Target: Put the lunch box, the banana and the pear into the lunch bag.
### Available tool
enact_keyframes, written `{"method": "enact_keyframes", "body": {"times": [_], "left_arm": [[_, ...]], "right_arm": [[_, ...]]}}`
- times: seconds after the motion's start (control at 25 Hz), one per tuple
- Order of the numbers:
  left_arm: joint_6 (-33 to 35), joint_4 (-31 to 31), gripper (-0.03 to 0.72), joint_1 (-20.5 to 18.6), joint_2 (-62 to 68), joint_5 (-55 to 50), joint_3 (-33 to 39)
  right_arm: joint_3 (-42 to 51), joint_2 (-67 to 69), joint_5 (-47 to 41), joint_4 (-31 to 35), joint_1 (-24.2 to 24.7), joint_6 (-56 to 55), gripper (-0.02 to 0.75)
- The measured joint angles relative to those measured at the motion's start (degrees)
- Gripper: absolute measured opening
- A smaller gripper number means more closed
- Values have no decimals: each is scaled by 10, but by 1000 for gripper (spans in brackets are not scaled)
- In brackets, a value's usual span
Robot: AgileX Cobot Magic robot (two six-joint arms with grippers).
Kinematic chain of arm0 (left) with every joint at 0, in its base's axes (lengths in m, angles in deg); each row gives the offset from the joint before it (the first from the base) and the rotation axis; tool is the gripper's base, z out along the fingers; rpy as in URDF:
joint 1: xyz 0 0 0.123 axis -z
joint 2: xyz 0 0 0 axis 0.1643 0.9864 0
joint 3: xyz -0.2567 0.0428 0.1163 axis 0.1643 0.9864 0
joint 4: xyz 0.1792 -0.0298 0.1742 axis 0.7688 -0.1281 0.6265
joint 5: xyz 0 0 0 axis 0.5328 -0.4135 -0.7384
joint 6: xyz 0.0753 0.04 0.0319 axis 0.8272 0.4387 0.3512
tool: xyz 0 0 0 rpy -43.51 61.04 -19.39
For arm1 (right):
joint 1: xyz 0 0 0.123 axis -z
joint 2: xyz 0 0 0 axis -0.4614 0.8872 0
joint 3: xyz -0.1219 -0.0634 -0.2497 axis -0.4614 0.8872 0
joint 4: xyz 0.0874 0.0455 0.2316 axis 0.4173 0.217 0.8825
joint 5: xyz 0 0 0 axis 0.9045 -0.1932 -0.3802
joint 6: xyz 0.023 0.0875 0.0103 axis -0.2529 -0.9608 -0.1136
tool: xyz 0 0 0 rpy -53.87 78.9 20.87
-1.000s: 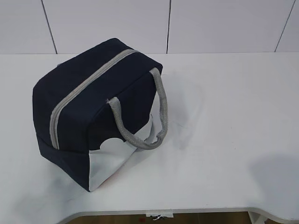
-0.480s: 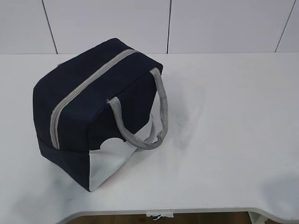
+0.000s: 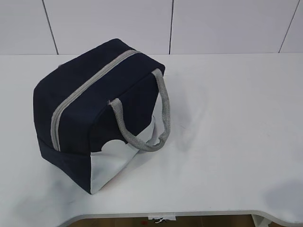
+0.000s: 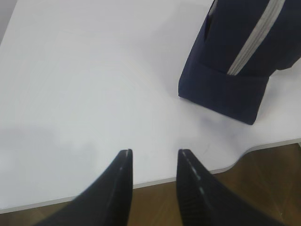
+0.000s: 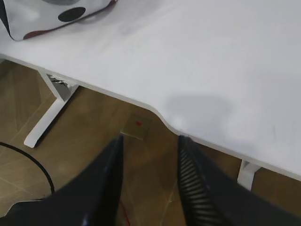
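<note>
The lunch bag (image 3: 102, 113) stands on the left part of the white table (image 3: 227, 142), its grey zipper (image 3: 85, 92) closed along the top and one rope handle (image 3: 147, 123) drooping down the near side. No lunch box, banana or pear shows in any view, so where they lie cannot be told. Judging from the closed zipper, either the bag has yet to be opened or the food is already inside and the job is finished; if it is the former, one arm would do well to steady the bag's body while the other works the zipper pull, since soft fabric is likely to slide or fold under a one-sided tug. The outside camera shows the whole bag but neither arm. The left wrist camera shows the left gripper (image 4: 153, 155) partly open and empty, hanging over the table's front edge with a corner of the bag up to its right. The right wrist camera shows the right gripper (image 5: 150, 141) also partly open and empty, out past the table edge above the wooden floor (image 5: 94, 136), plus a white dotted panel (image 5: 56, 16) at top left, which the outside camera does not reveal.
</note>
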Motion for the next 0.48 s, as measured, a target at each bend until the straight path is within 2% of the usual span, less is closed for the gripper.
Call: {"method": "enact_keyframes", "body": {"times": [0.28,0.48], "left_arm": [[0,0,243,0,0,0,0],[0,0,243,0,0,0,0]], "right_arm": [[23,0,56,-4,0,9,286],[25,0,63,-9,0,6,284]]}}
